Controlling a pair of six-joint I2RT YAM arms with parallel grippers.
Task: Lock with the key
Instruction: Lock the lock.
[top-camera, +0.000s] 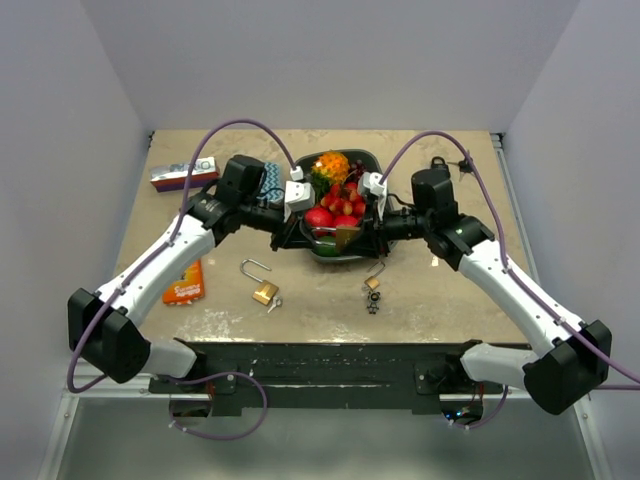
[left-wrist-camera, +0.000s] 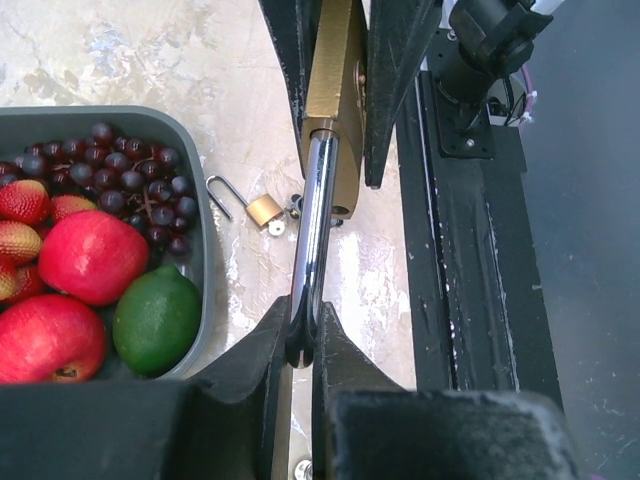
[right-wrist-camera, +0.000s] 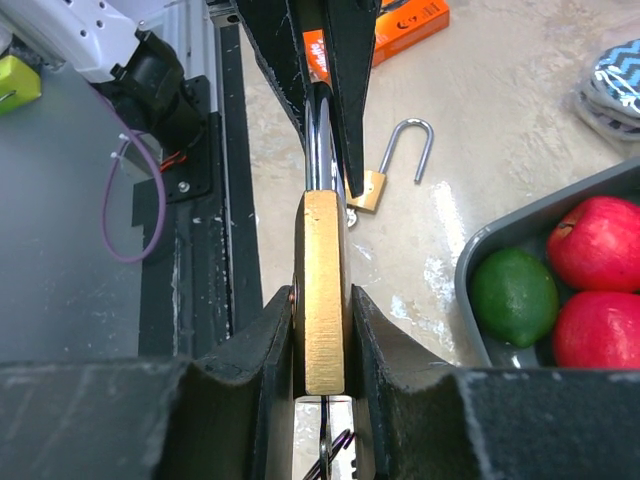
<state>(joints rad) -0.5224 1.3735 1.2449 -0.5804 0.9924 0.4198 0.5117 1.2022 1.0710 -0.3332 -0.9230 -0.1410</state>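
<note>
The padlock (top-camera: 346, 238) was found held off the table at centre, over the near rim of the fruit tray (left-wrist-camera: 100, 112), shared between both arms. The left gripper (left-wrist-camera: 301, 335) was clamped on the chrome shackle (left-wrist-camera: 312, 230); the right gripper (right-wrist-camera: 322, 325) was clamped on the brass body (right-wrist-camera: 322, 290), fingers flat against both faces. The step in hand appeared to be steadying the lock between the grippers ahead of closing it. The next move, in my judgement, called for driving shackle and body together along one line, without twist, and for a key turn if the mechanism needs one. Both wrist views showed the lock edge-on, so whether the free leg of the shackle was seated could not be told. The right wrist view showed a dark trinket lying on the table below the body; a key could not be confirmed. The top view showed two spare locks on the table nearer the bases, one left (top-camera: 263, 288) with its shackle open and one right (top-camera: 373, 285), both well apart from the held lock.
</note>
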